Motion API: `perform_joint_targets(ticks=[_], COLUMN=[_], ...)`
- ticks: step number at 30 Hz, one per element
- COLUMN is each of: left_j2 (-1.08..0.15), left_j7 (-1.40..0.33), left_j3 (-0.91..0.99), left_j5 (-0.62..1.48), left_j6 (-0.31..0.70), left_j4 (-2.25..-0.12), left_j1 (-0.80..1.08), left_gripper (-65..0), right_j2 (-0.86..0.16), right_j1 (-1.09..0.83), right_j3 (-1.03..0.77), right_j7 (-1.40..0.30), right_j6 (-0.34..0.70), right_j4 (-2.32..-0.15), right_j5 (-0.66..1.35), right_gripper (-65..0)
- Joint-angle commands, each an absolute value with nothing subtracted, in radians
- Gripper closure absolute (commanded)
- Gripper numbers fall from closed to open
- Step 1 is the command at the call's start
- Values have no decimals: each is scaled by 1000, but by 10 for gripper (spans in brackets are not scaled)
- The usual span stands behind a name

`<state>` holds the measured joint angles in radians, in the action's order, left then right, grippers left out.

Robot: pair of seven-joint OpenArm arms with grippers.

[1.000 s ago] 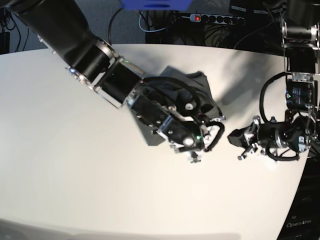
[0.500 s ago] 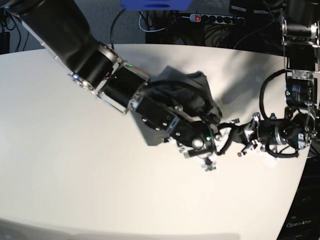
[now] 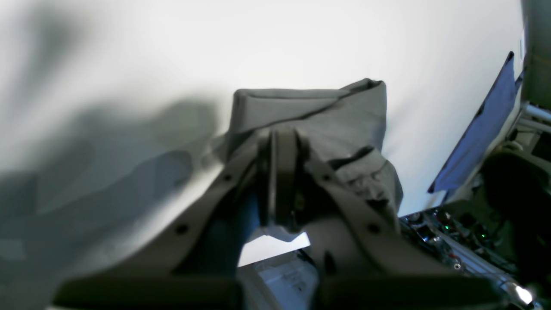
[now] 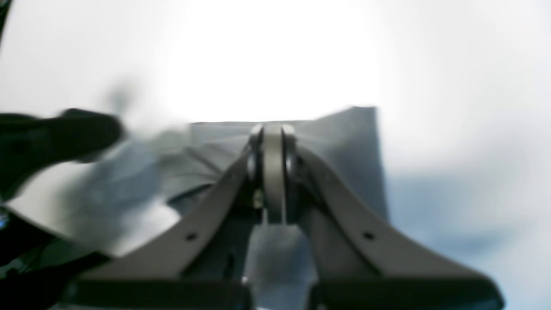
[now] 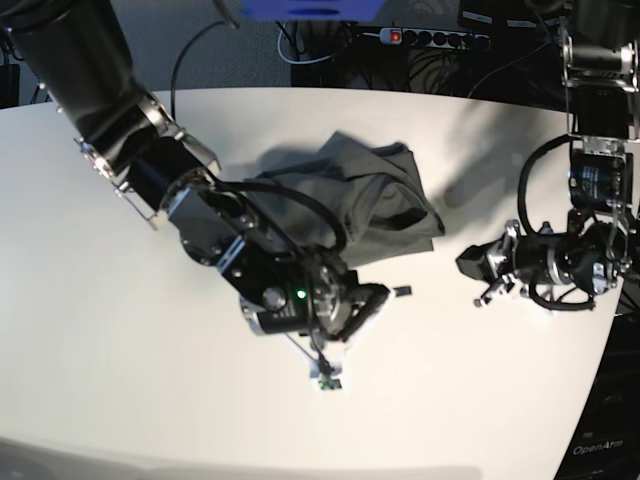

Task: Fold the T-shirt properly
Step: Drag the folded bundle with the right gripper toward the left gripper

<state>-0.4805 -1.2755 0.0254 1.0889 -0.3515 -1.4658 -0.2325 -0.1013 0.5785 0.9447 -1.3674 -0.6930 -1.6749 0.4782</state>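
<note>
The T-shirt [image 5: 385, 190] lies as a dark grey, wrinkled bundle on the white table [image 5: 90, 320], behind the middle. In the base view my right gripper [image 5: 398, 291] is shut and sits just in front of the shirt, and its arm hides the shirt's left part. My left gripper [image 5: 468, 265] is shut and stands off the shirt's right edge, apart from it. In the left wrist view the closed left gripper [image 3: 280, 137] points at the T-shirt [image 3: 344, 120]. The right wrist view is blurred, with the shut right gripper [image 4: 272, 131] before the grey T-shirt [image 4: 348, 150]; nothing shows between either pair of fingers.
A power strip [image 5: 430, 38] and cables lie behind the table's far edge beside a blue object [image 5: 310, 8]. The table's curved right edge [image 5: 590, 380] runs close to the left arm. A small connector [image 5: 325, 380] dangles under the right wrist. The blue object is not on the table.
The right arm has swung back toward the front left, uncovering most of the shirt. The left gripper has stayed near the shirt's right side. Both grippers stay shut.
</note>
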Motion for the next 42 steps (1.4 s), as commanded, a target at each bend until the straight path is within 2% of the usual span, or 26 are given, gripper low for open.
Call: perform_joint_targets(ticks=[1, 7, 22, 34, 38, 42], left_j2=[-490, -473, -472, -472, -472, -472], left_j7=[-1277, -1277, -1276, -1274, -1274, -1274], left_j3=[33, 33, 33, 35, 35, 35], left_j5=[1107, 1107, 1106, 1106, 1106, 1106], left_j6=[-351, -351, -351, -351, -351, -351], left_j4=[-1480, -1480, -1480, -1445, -1445, -1445], left_j1=[-257, -257, -263, -266, -266, -266], left_gripper=[-18, -18, -18, -18, -18, -18], right_j2=[-107, -188, -185, -71, -24, 13], right_j1=[588, 515, 381, 189, 154, 137], right_j3=[941, 943, 943, 946, 946, 946], right_j7=[-1346, -1216, -1219, -1302, -1396, -1396], right_j6=[-698, -698, -698, -698, -698, -698], right_j4=[-1685, -1682, -1673, -1712, -1787, -1845], right_j5=[481, 478, 478, 481, 481, 481], right_gripper=[-6, -3, -1, -1, -1, -1])
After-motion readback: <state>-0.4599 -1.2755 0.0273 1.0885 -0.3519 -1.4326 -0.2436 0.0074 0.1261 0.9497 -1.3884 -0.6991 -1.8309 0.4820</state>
